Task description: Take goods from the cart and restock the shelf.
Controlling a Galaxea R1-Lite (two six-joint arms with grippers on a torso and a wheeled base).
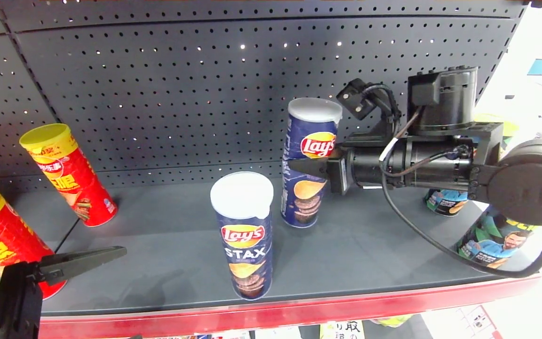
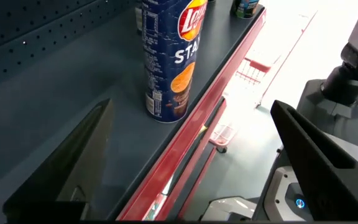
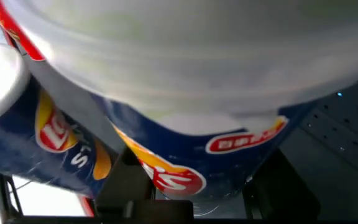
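Right claw (image 1: 305,165) clamps the far can (image 1: 312,129); release before it sits flat, and it tips into the near can (image 1: 245,235).

front can (image 1: 244,235) on shelf (image 1: 167,263) | rear can (image 1: 307,162) behind it, rightward

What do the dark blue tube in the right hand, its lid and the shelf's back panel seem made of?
Tall dark blue chip tube: likely glossy printed cardboard, by its sheen.
Its pale round lid: probably translucent plastic, light showing through.
Dark grey perforated back panel: seemingly painted sheet metal, with regular punched holes.
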